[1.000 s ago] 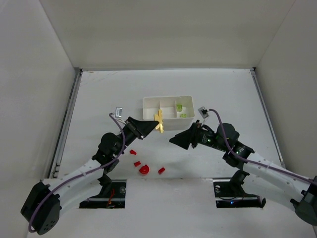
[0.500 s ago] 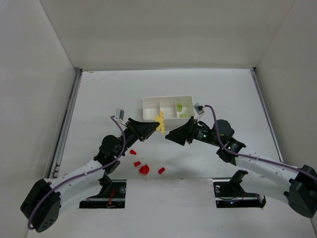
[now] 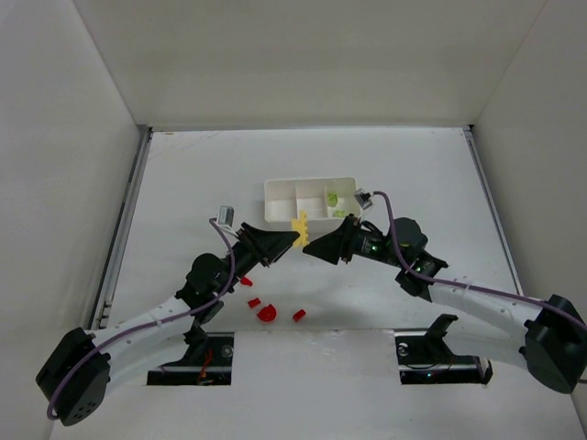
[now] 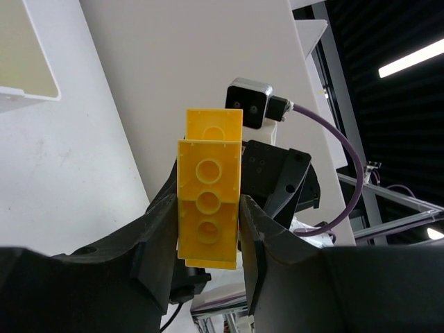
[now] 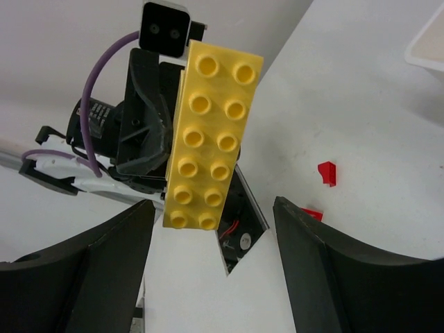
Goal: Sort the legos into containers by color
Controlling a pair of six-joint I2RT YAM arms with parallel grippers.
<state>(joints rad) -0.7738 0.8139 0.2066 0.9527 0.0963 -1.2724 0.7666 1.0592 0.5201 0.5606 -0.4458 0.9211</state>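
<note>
Raised, left end effector (image 4: 207, 208) holds yellow brick (image 5: 211, 135) facing right end effector (image 3: 310, 247).

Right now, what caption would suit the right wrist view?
Yellow brick, gripped by the left arm's jaws, held up to the right arm's open jaws, red pieces on the table beyond.

Matte white table (image 3: 202, 174); white panel walls (image 3: 303, 64) on 3 sides. Metal rail (image 3: 124, 220) along L edge, second rail (image 3: 495, 215) along R. L wrist view: strip light (image 4: 411, 59) overhead, dark bkgd
</note>
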